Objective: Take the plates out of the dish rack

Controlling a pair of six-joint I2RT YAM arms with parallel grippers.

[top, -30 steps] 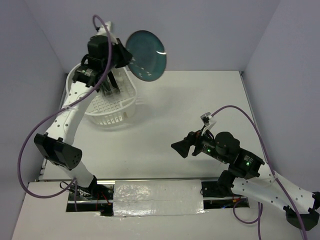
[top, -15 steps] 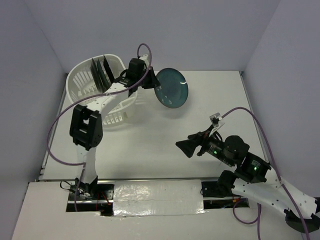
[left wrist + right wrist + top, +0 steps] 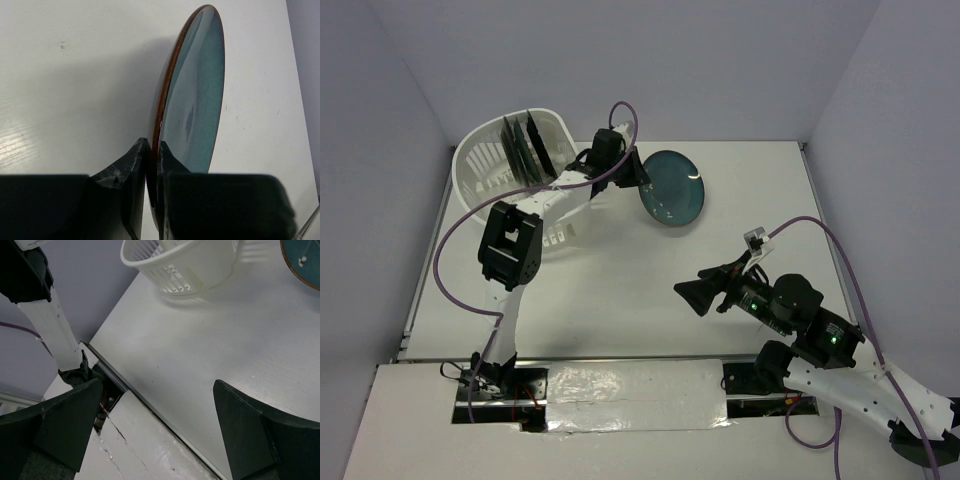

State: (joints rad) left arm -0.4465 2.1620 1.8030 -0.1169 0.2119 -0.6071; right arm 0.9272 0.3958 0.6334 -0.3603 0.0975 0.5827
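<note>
Top external view showed a white table (image 3: 620, 280) enclosed by pale lilac walls (image 3: 700, 70). At its far left corner sat the dish rack (image 3: 480, 170), a white slotted basket with rounded corners. Two white-and-black arms rose from the near edge. The left arm (image 3: 510, 250) reached up along the right side of the rack and out past it. The right arm (image 3: 820, 340) was bent low over the near right part of the table and pointed left.

Several dark plates (image 3: 525, 145) stood on edge inside the rack near its far wall, close together and seen as thin discs. One teal plate (image 3: 675, 188) with a dark rim was outside the rack, just to its right, over the far middle of the table. It was tilted, with its glazed face toward the camera.

The left gripper (image 3: 638, 176) was clamped on the left rim of the teal plate. In the left wrist view its two fingers (image 3: 125, 170) pinched the rim, one against the brown underside and one against the teal face. The plate's soft shadow lay on the table beyond it.

The right gripper (image 3: 695, 293) held nothing. In the right wrist view its dark fingers stood wide apart with bare table between them.
</note>
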